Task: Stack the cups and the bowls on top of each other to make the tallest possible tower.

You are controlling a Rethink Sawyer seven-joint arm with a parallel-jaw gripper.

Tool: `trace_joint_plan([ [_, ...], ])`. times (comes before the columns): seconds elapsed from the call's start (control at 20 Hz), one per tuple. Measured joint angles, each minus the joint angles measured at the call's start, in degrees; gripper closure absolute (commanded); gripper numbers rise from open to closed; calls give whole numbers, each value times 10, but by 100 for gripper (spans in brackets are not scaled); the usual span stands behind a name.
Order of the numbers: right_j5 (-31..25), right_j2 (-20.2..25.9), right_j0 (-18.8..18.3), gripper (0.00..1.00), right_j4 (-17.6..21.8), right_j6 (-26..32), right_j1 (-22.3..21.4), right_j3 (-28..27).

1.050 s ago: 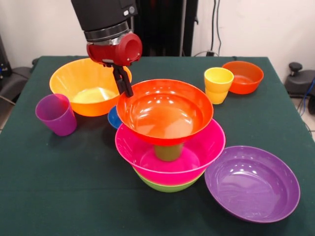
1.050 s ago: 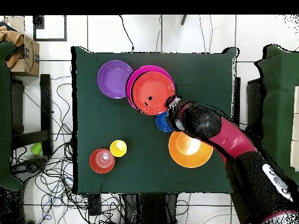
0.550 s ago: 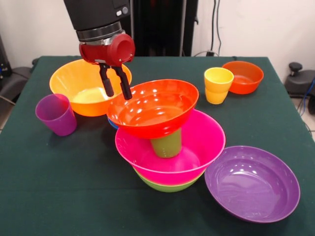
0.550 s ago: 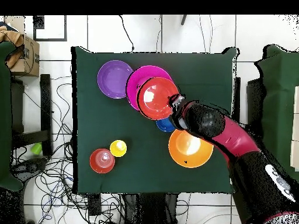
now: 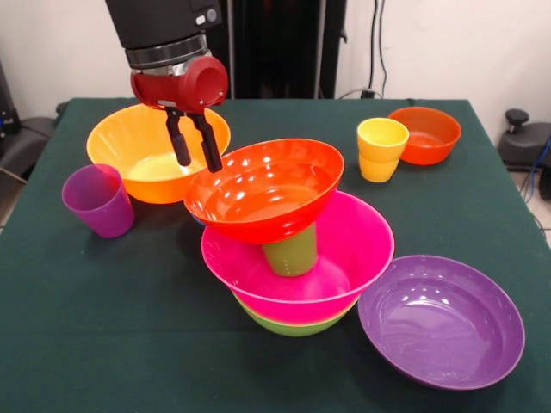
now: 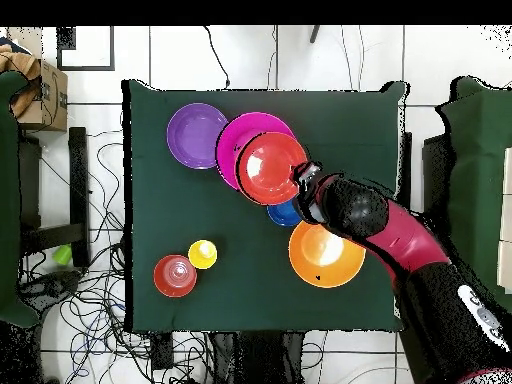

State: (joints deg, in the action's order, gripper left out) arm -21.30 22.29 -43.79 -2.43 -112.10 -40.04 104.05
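Observation:
The tower stands mid-table: a lime green bowl (image 5: 293, 325) at the bottom, a pink bowl (image 5: 336, 258) in it, and a green cup (image 5: 291, 251) upright inside the pink one. A red-orange bowl (image 5: 263, 189) rests on the cup, tilted down to the left. My gripper (image 5: 194, 144) hangs open just off the bowl's left rim, holding nothing. From overhead the gripper (image 6: 305, 180) sits at the edge of the red-orange bowl (image 6: 272, 168). A yellow cup (image 5: 381, 148), a purple cup (image 5: 99, 200) and a purple bowl (image 5: 441, 320) stand apart on the table.
A large orange bowl (image 5: 142, 151) sits right behind the gripper. A small red-orange bowl (image 5: 426, 133) is beside the yellow cup. A small blue bowl (image 6: 284, 213) lies between the tower and the orange bowl (image 6: 325, 255). The cloth (image 5: 129, 344) is dark green.
My gripper opened off the red-orange bowl's rim, then drew back to the left. The bowl, level a second ago, has tipped and shifted left on the green cup.

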Motion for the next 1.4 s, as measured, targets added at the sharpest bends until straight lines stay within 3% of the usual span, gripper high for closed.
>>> trace_joint_plan([
  [0.65, -56, -12, 11, 0, -14, 0, -44, 2],
  [1.05, -61, -38, 68, 0, -26, -1, -42, -14],
  [1.4, -45, -65, 120, 0, -35, -14, -8, -45],
])
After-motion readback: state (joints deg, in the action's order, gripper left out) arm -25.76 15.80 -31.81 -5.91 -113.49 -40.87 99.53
